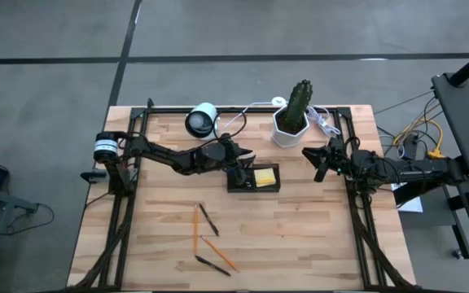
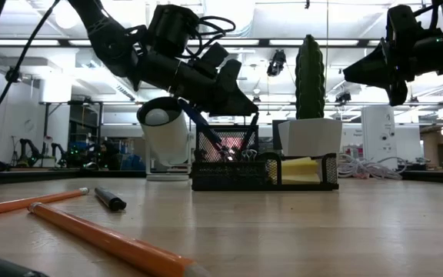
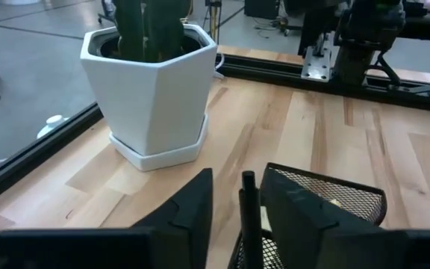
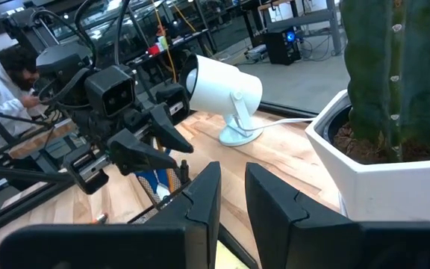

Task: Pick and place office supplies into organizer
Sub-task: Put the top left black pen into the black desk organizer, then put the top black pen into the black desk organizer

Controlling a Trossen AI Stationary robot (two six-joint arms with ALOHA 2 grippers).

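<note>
The left gripper (image 1: pixel 240 160) hovers over the black mesh organizer (image 1: pixel 254 178), fingers slightly apart around a dark pen (image 3: pixel 249 217) standing in it. Withdrawing crooked could drag the pen out; right gripper (image 1: pixel 319 163), fingers narrowly apart, waits beside the cactus pot (image 1: pixel 290 127)

- High view hangs overhead, facing straight down on the whole worktop (image 1: pixel 300 236).
- Low view sits at worktop level, close, facing the room.
- Both wrist views look forward, sharing the cactus pot (image 3: pixel 155 90).
</note>
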